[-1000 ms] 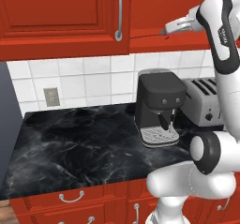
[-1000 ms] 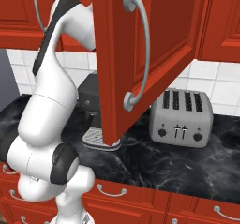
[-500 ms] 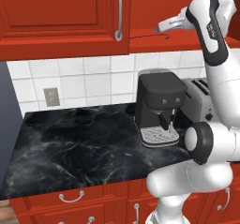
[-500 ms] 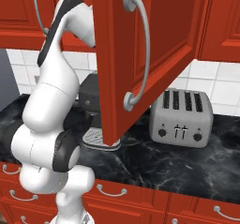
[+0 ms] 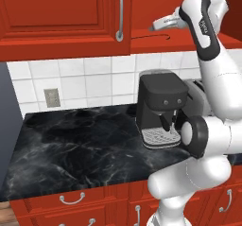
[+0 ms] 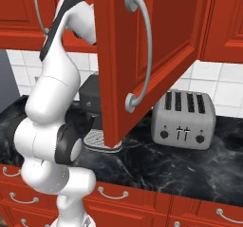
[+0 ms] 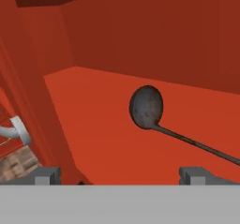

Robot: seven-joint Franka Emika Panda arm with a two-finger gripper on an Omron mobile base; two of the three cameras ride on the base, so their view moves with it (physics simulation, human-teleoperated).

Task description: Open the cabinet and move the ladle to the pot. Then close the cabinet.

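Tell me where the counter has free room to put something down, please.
The black counter is bare from the left wall to the coffee machine. It is crowded at the coffee machine and toaster; bare counter lies in front of the toaster.

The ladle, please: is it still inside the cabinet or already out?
Inside. The ladle lies on the cabinet shelf, ahead of the open gripper, ungrasped.
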